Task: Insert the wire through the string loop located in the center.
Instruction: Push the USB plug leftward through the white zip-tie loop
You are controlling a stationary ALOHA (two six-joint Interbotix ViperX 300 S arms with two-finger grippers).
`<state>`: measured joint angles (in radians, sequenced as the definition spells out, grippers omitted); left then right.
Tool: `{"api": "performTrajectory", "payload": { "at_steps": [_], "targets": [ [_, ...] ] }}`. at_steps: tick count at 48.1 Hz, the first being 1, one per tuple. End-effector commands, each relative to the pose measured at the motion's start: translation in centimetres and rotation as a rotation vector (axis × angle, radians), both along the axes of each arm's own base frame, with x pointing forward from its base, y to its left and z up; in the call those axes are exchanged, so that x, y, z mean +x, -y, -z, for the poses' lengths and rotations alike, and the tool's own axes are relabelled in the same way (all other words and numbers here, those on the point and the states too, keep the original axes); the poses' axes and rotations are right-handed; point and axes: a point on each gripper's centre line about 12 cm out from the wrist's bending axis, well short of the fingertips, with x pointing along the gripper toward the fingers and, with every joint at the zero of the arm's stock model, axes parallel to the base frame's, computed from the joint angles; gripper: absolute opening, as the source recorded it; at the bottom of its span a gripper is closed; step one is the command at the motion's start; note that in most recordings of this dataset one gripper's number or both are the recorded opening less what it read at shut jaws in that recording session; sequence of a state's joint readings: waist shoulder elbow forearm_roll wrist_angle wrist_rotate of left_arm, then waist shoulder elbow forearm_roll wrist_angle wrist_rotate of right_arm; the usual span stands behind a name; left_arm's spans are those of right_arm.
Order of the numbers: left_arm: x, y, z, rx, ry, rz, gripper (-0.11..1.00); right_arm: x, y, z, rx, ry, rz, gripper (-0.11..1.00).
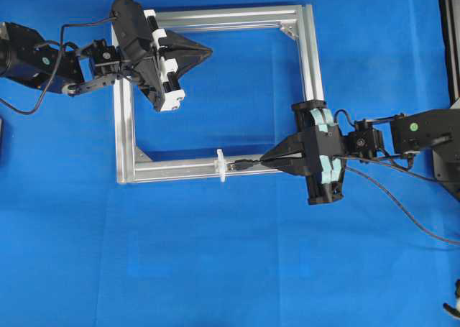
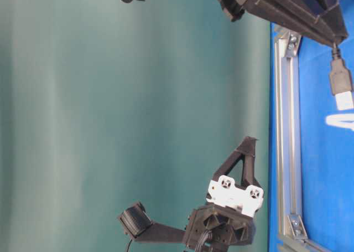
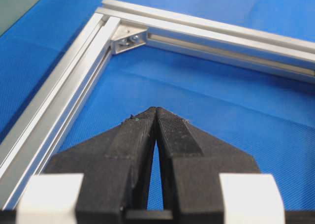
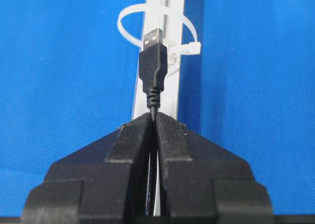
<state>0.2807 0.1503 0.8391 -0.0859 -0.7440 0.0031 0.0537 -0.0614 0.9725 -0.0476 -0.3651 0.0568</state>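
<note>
The string loop (image 1: 221, 165), a small whitish tie, stands upright on the near rail of the silver frame (image 1: 128, 126). My right gripper (image 1: 264, 159) is shut on the wire just behind its dark plug (image 1: 244, 164). The metal tip points at the loop and stops a short gap to its right. In the right wrist view the plug (image 4: 153, 66) sticks out ahead of the shut gripper (image 4: 154, 116), lined up with the loop (image 4: 129, 17). My left gripper (image 1: 208, 52) hovers inside the frame's far left corner. It is shut (image 3: 156, 109) and holds nothing.
The frame lies on a blue cloth. The far rail (image 3: 197, 27) and a corner bracket (image 3: 129, 39) lie ahead of the left gripper. A thin black cable (image 1: 402, 205) trails from the right gripper toward the right edge.
</note>
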Motion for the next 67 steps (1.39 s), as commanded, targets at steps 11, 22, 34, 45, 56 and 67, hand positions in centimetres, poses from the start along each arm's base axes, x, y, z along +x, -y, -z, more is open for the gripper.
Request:
{"api": "performTrajectory", "payload": {
  "at_steps": [11, 22, 34, 45, 56, 67],
  "targets": [
    [0.1, -0.1, -1.4, 0.015, 0.039, 0.001, 0.00, 0.2, 0.0, -1.0, 0.003, 0.038, 0.002, -0.02],
    [0.1, -0.1, -1.4, 0.015, 0.039, 0.001, 0.00, 0.3, 0.0, -1.0, 0.003, 0.040, 0.002, -0.02],
    [0.1, -0.1, -1.4, 0.015, 0.039, 0.001, 0.00, 0.3, 0.0, -1.0, 0.003, 0.040, 0.002, -0.02],
    [0.1, -0.1, -1.3, 0.014, 0.037, 0.001, 0.00, 0.4, 0.0, -1.1, 0.005, 0.041, 0.005, -0.02],
    [0.1, 0.0, -1.4, 0.015, 0.039, 0.003, 0.00, 0.8, 0.1, -0.9, 0.010, 0.038, 0.011, -0.02],
    [0.1, 0.0, -1.4, 0.016, 0.038, 0.004, 0.00, 2.1, 0.0, -0.6, 0.011, 0.033, 0.012, -0.02]
  ]
}}
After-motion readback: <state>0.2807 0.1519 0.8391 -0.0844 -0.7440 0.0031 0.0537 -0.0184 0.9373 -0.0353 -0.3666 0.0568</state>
